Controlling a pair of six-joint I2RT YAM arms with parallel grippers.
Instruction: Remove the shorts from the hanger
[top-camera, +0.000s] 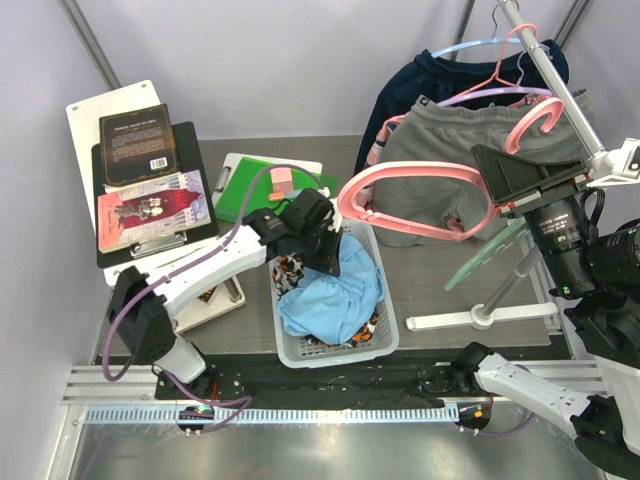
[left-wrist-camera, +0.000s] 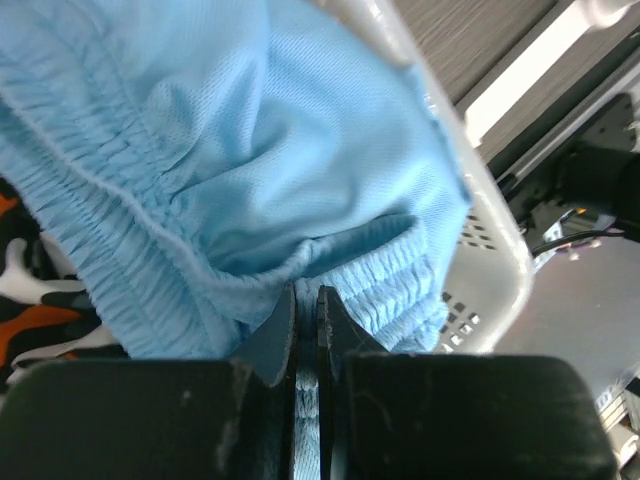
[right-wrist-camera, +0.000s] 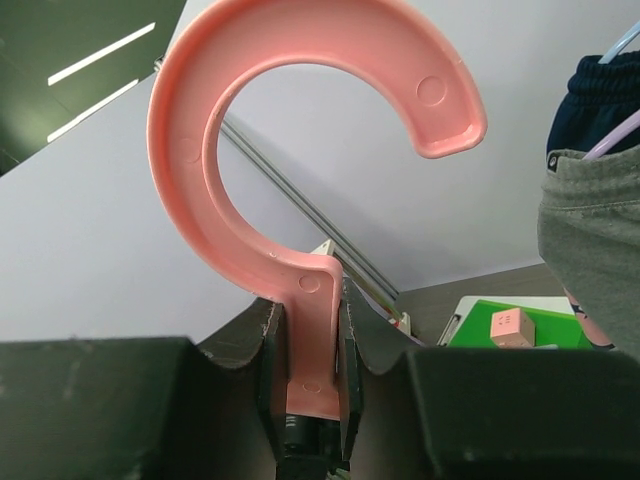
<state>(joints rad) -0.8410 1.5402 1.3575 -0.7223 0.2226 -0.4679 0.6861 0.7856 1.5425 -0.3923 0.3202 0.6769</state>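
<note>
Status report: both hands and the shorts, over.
Left hand shut on the light blue shorts, in the white basket over the camouflage shorts. Right hand shut on the pink hanger at its neck, hanger bare. Grey shorts hang behind it.

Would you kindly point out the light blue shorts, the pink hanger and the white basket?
light blue shorts (top-camera: 335, 290), top view, bunched middle.
pink hanger (right-wrist-camera: 182, 150), right wrist view, hook's curve.
white basket (left-wrist-camera: 500, 240), left wrist view, rim.
</note>
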